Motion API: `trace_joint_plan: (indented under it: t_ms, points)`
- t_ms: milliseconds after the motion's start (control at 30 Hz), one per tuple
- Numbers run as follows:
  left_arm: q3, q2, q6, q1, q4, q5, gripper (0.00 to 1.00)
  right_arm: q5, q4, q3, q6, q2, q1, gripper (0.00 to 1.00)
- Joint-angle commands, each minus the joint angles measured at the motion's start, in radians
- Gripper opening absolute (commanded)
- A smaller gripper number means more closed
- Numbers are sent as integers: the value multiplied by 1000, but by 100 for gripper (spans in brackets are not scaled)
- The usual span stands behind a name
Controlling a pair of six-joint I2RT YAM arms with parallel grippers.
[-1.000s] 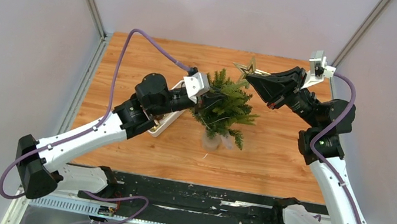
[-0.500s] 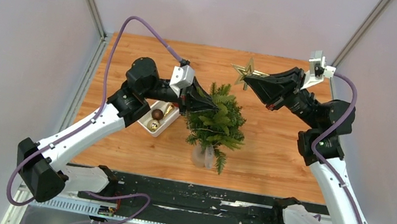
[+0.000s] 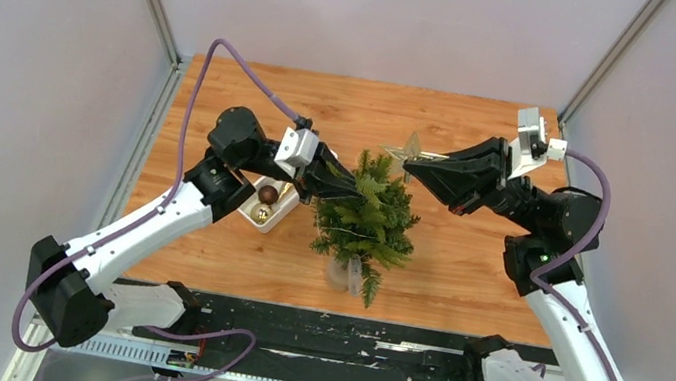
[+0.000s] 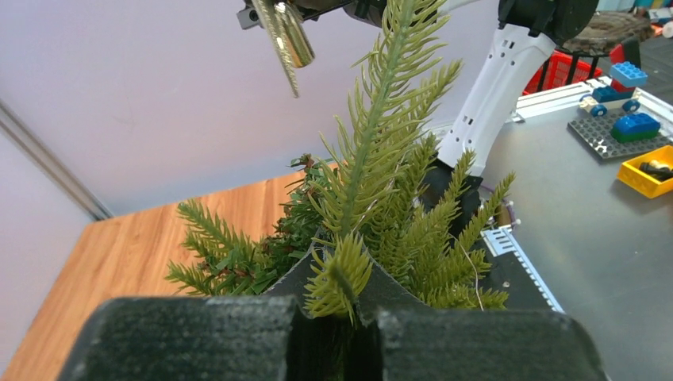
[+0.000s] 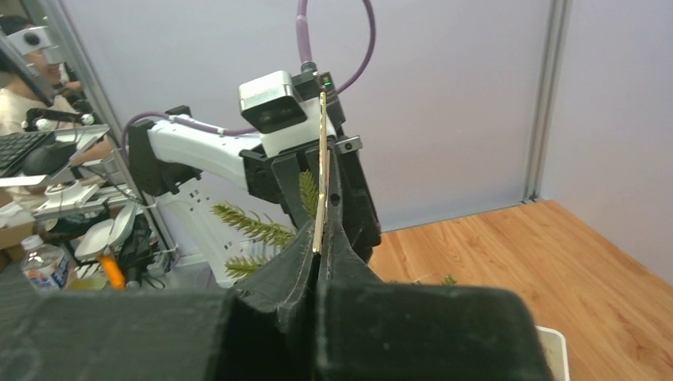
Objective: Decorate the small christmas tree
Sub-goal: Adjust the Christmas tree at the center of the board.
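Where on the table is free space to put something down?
Bare wood: right of the tree, up to the right arm, and along the table's far edge. Crowded in the middle: the left gripper pinches a branch, the tray lies left of the tree, the right gripper holds the star near the treetop.

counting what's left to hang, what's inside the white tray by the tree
A brown ball and a gold ball lie in the white tray. The left arm covers its far end, so anything there is hidden.

Small christmas tree (image 3: 365,220) at the middle of the table (image 3: 465,260); tray (image 3: 275,218) just left of it (ball ornaments (image 3: 262,212) inside); star ornament (image 3: 410,147) up beside the treetop, far-right side.
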Motion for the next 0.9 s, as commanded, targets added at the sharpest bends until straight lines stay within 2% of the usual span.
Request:
trace_joint_plan:
  t_ms: [0, 167, 300, 367, 467, 567, 700, 867]
  points:
    - [-16, -33, 62, 5, 156, 26, 0, -27, 33, -12, -48, -20, 56, 0]
    - [-32, -30, 31, 5, 234, 54, 0, -1, 4, -19, -115, -25, 124, 0]
    - [-31, -33, 42, 4, 208, 46, 0, 89, -40, -62, -188, -78, 125, 0]
    - [-35, -34, 56, 4, 194, 31, 0, 85, -29, -65, -176, -69, 125, 0]
    - [-36, -30, 53, 3, 203, 18, 0, 80, 58, -90, -99, -34, 125, 0]
    - [-43, -33, 59, 4, 212, 17, 0, 159, 244, -159, -32, -28, 125, 0]
    - [-50, -34, 56, 4, 215, 4, 0, 220, 385, -210, 44, -4, 126, 0]
    - [-48, -33, 56, 4, 209, 1, 0, 248, 408, -214, 39, -11, 126, 0]
